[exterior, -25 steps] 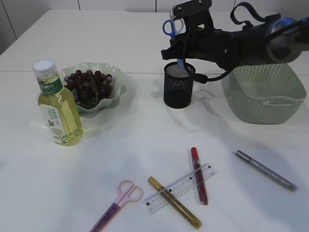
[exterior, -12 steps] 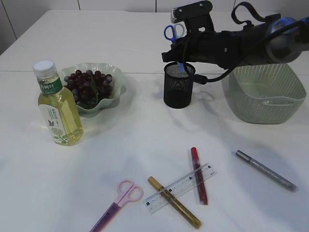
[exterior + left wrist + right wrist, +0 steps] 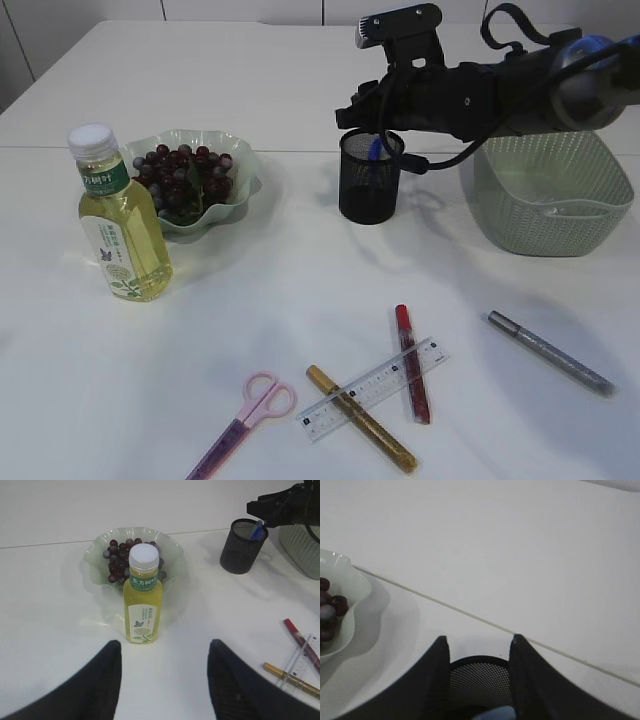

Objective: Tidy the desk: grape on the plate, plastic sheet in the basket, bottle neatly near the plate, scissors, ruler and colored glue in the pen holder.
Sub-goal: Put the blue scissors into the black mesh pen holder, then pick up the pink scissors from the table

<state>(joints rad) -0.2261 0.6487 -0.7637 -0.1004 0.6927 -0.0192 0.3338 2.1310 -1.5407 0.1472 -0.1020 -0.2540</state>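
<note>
**Blue scissors in holder; right jaws apart above it**

Bottom edge of exterior view: pink scissors [image 3: 243, 424], gold glue pen [image 3: 360, 417] and red glue pen [image 3: 412, 363] crossed under the clear ruler [image 3: 372, 388]; silver glue pen [image 3: 550, 352] lies apart at lower right.

Left of frame: bottle [image 3: 118, 216] upright, just in front of the plate [image 3: 240, 185] holding grapes [image 3: 178, 177].

Left gripper [image 3: 165, 680]: fingers spread wide, nothing between them, bottle ahead of it.

Upper centre: mesh pen holder [image 3: 370, 178], blue scissors [image 3: 374, 150] showing inside the rim. Right gripper [image 3: 477, 652] directly above the holder, jaws parted, empty.

Upper right: green basket [image 3: 550, 195], partly behind the right arm.
</note>
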